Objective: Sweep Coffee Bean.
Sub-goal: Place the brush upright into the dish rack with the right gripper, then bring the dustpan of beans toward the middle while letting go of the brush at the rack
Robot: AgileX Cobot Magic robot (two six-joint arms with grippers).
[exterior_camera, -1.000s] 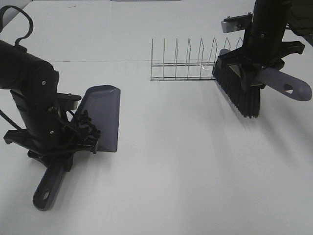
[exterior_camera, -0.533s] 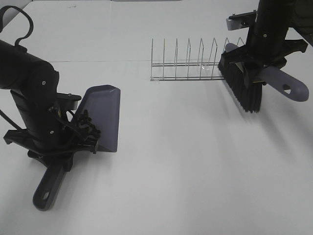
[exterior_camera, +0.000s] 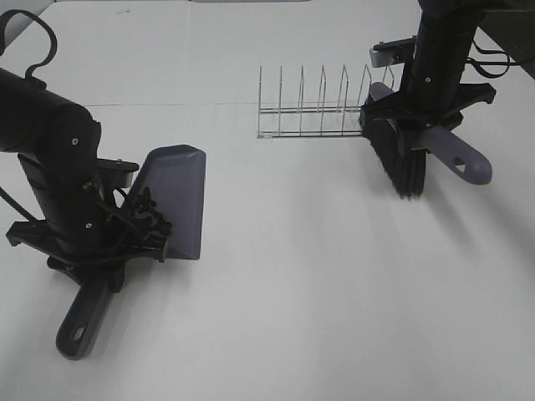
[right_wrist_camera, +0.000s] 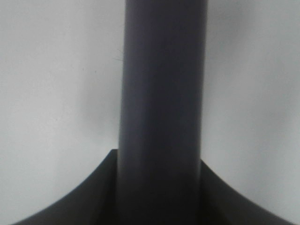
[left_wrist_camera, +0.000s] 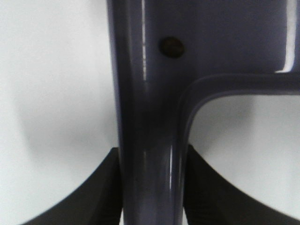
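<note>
Over the surface (exterior_camera: pixel 318 284), the left gripper (left_wrist_camera: pixel 152 157) clamps the dustpan (exterior_camera: pixel 180 192) handle and the right gripper (right_wrist_camera: pixel 158 159) clamps the brush (exterior_camera: pixel 403 163) handle, a wire rack (exterior_camera: pixel 313 133) beside it. 1 coffee bean (left_wrist_camera: pixel 171 47) lies in the dustpan, just ahead of the left gripper.

place: robot lab — white table (exterior_camera: pixel 334 317) | black robot arm (exterior_camera: pixel 50 159)

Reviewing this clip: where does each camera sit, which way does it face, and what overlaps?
Exterior high: mounted high, looking down on the white table; both arms, dustpan, brush, wire rack show.
Left wrist: looks along the left pincer shut on the dustpan's handle.
Right wrist: looks along the right pincer shut on the brush's handle.
Shared: exterior and each wrist view show that arm's tool.
</note>
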